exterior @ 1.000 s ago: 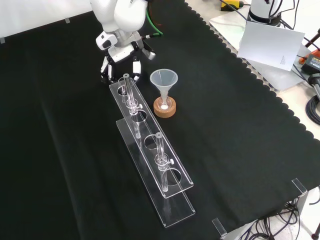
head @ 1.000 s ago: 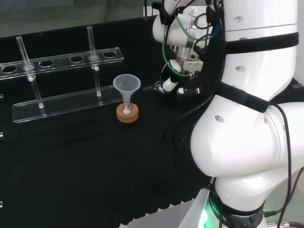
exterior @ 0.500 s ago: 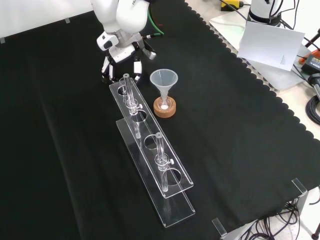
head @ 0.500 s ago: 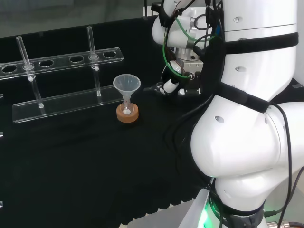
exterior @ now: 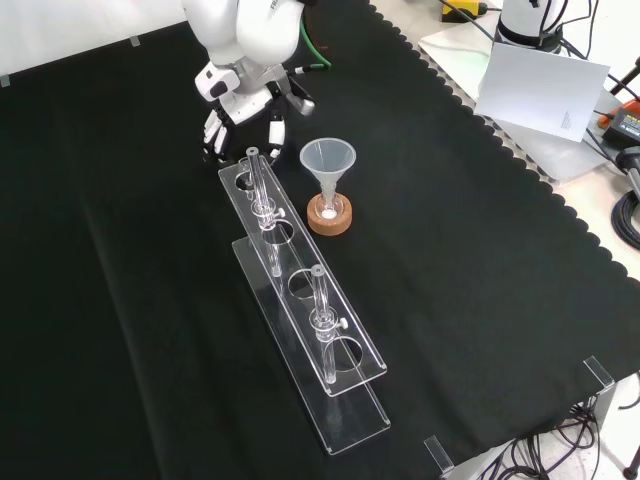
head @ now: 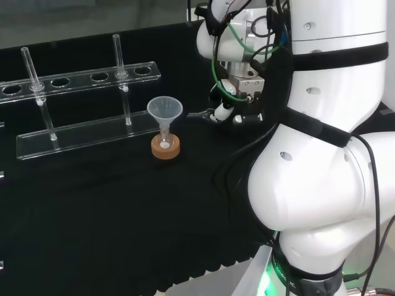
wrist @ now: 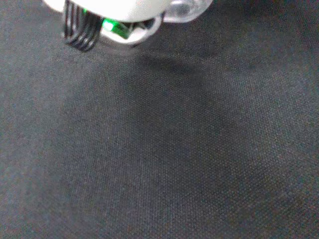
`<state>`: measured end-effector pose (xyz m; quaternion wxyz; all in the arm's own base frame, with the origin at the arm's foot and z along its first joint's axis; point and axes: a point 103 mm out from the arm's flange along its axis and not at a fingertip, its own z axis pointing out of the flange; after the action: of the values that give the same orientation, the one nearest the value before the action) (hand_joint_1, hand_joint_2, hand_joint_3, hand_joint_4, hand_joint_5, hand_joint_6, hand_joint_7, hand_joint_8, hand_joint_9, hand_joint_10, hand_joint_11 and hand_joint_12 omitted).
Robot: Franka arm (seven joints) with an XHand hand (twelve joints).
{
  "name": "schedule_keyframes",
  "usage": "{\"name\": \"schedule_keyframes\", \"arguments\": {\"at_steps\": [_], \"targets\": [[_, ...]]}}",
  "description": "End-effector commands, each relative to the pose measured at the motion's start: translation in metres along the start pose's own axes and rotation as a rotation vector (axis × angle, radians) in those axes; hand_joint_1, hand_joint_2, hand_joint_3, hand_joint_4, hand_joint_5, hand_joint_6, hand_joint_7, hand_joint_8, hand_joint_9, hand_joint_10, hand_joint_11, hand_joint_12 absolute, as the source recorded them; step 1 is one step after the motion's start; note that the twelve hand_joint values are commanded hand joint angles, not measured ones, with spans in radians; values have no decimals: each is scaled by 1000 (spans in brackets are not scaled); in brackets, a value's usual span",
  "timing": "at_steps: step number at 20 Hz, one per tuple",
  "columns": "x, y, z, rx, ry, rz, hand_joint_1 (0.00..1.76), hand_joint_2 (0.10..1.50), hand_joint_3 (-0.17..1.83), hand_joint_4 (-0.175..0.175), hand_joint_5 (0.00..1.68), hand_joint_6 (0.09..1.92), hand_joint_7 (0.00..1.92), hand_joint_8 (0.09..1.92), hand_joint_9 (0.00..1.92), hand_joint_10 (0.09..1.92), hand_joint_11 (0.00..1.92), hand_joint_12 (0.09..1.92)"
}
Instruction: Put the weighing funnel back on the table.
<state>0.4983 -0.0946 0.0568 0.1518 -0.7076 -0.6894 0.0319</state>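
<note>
My black and white hand point(head: 223, 110) hangs low over the black cloth point(head: 111, 209), to the right of the big funnel in the head view. In the front view the hand point(exterior: 240, 105) is just beyond the far end of the clear rack point(exterior: 300, 300). The wrist view looks at bare cloth point(wrist: 164, 149) from close up, with a blurred white part of the hand point(wrist: 114, 7) at its edge and a clear blurred shape point(wrist: 187, 9) beside it. I cannot make out a weighing funnel for certain.
The big funnel point(head: 164, 110) point(exterior: 328, 160) stands in a small flask on a cork ring point(head: 165, 148) point(exterior: 329, 218). A clear rack point(head: 80, 77) holds two upright glass tubes point(head: 117, 55) point(exterior: 322, 300). The arm's white links point(head: 321, 154) are at the head view's right.
The hand has stayed at about the same height and shifted slightly away from the rack's end. The funnel, flask and rack have not moved.
</note>
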Motion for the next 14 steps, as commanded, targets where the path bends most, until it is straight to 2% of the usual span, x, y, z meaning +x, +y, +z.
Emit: {"name": "schedule_keyframes", "arguments": {"at_steps": [1,6,14], "targets": [[-2,-6,-7,32,-9,-9,964,541,601,0,382,558,311,688,628,555,399,1308],[0,-15,-18,52,-10,-9,921,521,574,-9,295,295,166,670,471,622,298,1345],[3,-45,-63,1,-4,1,842,532,541,-12,275,134,99,649,382,655,229,1378]]}}
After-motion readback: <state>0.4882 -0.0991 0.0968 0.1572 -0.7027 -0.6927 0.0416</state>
